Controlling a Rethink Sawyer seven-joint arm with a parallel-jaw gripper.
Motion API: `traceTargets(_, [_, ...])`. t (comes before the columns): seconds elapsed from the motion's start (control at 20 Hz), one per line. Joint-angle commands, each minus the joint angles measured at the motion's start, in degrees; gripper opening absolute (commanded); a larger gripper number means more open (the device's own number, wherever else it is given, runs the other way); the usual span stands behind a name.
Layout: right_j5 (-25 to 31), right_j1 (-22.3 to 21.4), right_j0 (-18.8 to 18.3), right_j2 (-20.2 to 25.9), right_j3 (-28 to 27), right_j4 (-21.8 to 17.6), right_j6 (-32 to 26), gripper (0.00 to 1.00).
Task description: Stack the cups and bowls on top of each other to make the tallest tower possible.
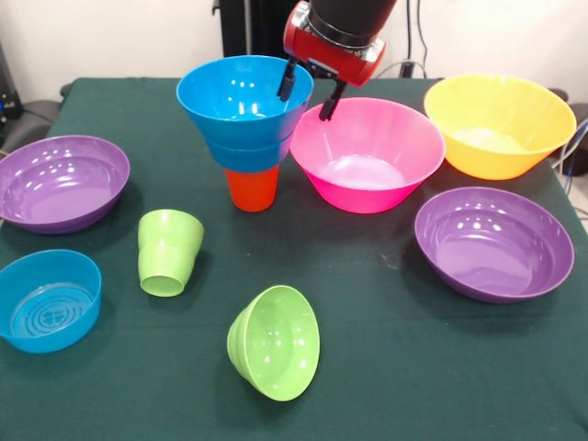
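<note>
A: What covers the desk [386, 386] in the front view?

B: A dark green cloth, running to every edge. Behind it is a pale wall with black cables hanging down, and some dark equipment at the far left.

A: And the tower [245, 119]?

B: At the far middle: an orange cup [252, 187] standing upright as base, with two blue bowls [241, 96] nested on it, widening upward. The gripper [308, 96] hangs at the top bowl's right rim, its fingers [287, 83] spread, one inside the rim and one outside, between that bowl and the pink bowl [367, 152] just to the right.

A: The rest?

B: A yellow-orange bowl [499, 124] far right, a purple bowl [493, 242] near it on the right, another purple bowl [62, 181] at the left edge, a third blue bowl [46, 300] near left. The lime green cup [167, 252] lies tilted left of centre, and the small lime green bowl [274, 342] rests on its side nearest the camera.
</note>
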Motion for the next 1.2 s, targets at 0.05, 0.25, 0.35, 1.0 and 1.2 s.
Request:
traceTargets(0.05, [0.5, 3.5, 0.6, 4.7, -1.8, -0.8, 5.2, 1.00])
traceTargets(0.25, [2.1, 3.1, 0.9, 4.5, -2.1, -0.7, 5.1, 1.00])
traceTargets(0.35, [3.3, 2.8, 1.0, 4.3, -2.5, -0.6, 5.2, 1.00])
traceTargets(1.0, [9.8, -4.1, 0.5, 4.1, -1.4, 0.5, 3.3, 1.00])
traceTargets(1.2, [10.4, -9.4, 0.4, 4.2, 2.6, 0.3, 1.4, 1.00])
